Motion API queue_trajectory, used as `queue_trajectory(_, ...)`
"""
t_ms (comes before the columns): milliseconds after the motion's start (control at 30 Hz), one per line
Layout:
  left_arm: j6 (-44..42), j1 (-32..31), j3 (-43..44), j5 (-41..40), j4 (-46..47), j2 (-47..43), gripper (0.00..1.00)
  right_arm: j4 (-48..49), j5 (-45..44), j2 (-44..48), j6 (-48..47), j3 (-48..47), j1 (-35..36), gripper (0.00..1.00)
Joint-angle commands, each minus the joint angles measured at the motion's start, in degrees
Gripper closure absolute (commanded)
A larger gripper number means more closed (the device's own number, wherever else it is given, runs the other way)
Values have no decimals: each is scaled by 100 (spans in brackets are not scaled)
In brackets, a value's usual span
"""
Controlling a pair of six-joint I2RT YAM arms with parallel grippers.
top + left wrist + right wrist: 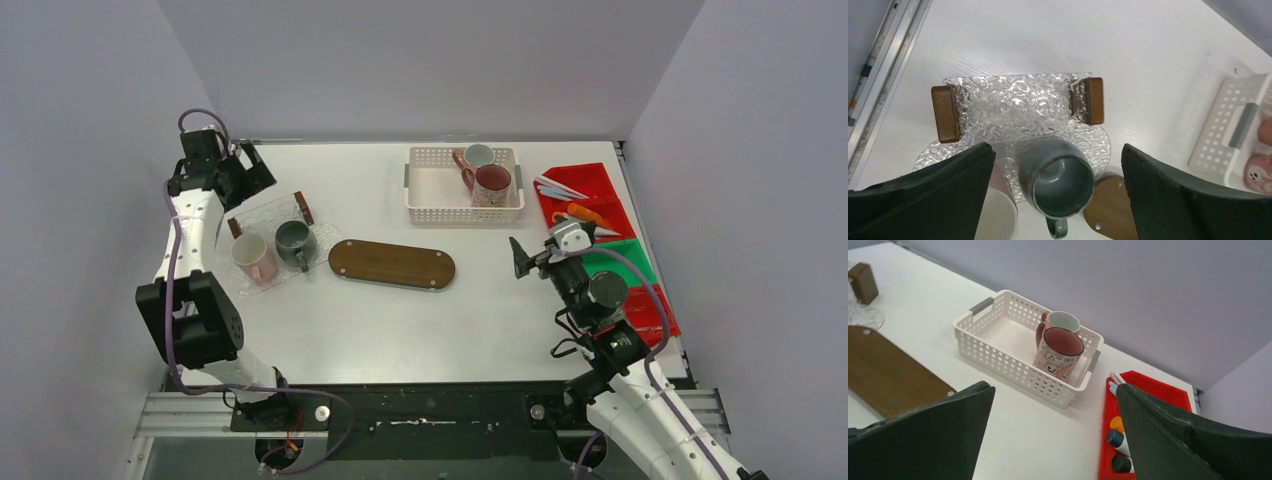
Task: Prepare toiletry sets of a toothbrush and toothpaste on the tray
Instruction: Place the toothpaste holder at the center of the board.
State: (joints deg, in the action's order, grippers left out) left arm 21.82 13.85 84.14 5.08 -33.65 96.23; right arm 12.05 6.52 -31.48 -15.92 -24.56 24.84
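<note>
A clear glass tray (262, 215) with wooden handles sits at the left and carries a pinkish-white mug (252, 257) and a dark green mug (294, 243). My left gripper (250, 175) hangs open above the tray's far end. In the left wrist view the green mug (1063, 182) stands empty below the open left gripper (1058, 148), apart from both fingers. A pink mug (492, 183) and a white mug with a pink handle (478, 156) stand in a white basket (430, 190). Toothbrushes (560, 187) and toothpaste tubes (1118, 440) lie in a red bin (600, 180). My right gripper (535, 250) is open and empty, left of the bin.
A wooden oval board (392, 264) lies mid-table between the tray and my right arm. A green bin (628, 262) sits below the red one at the right edge. Grey walls close in the table on three sides.
</note>
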Motion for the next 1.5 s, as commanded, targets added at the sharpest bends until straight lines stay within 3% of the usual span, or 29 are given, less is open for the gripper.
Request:
queue_trajectory(0, -239, -311, -165, -107, -9, -886, 3, -540, -1532, -334, 1281, -958, 11, 0)
queue_trajectory(233, -347, -1094, -568, -328, 144, -1871, 3, -2922, -1884, -1371, 2205, -2466, -96, 0)
queue_trajectory(467, -599, -2337, -1080, -1080, 526, -2889, 3, -3726, -1962, -1964, 2919, -2947, -713, 0)
queue_trajectory(667, -746, -3210, -1778, -1538, 1099, -3700, 3, -3912, -1757, -2727, 3635, -3359, -1425, 0)
queue_trajectory(1000, -872, -3510, -2855, -1984, 1992, -3987, 3, -3560, -1683, -3832, 5106, -3602, -2428, 8)
queue_trajectory(1300, -1154, -3876, -3270, -2879, 1957, -3845, 3, -3182, -1794, -4739, 5856, -3812, -2983, 13)
queue_trajectory(1467, -1171, -3959, -3331, -2982, 2013, -3813, 3, -3161, -1840, -5334, 6236, -4082, -3070, 18)
